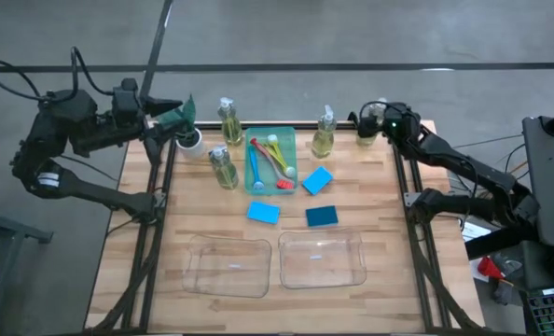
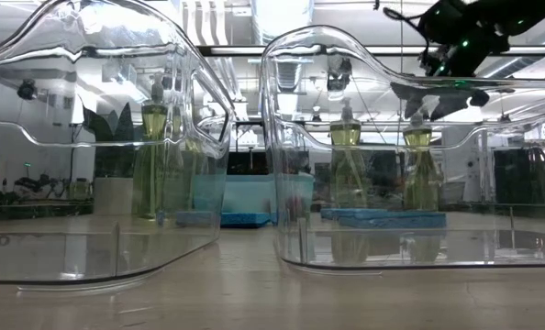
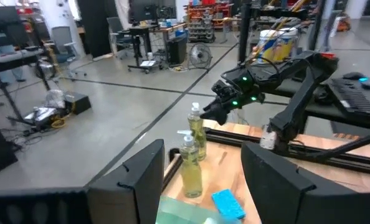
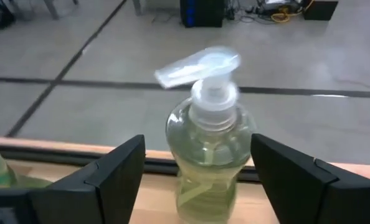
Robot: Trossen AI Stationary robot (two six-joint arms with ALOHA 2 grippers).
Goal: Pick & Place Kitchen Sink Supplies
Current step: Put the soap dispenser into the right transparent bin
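My right gripper is open at the table's far right corner, just short of a clear bottle of yellow-green liquid. Its fingers are up at about the height of the bottle's pump top without touching it. The other bottles stand upright on the table. Three blue sponges lie flat on the wood. Blue, red and yellow-handled brushes lie in the green tray. My left gripper is open high above the potted plant at the far left edge.
Two clear plastic bins sit side by side near the table's near edge. Bare wood lies between the bins and the sponges. The table frame's dark rails run along both sides.
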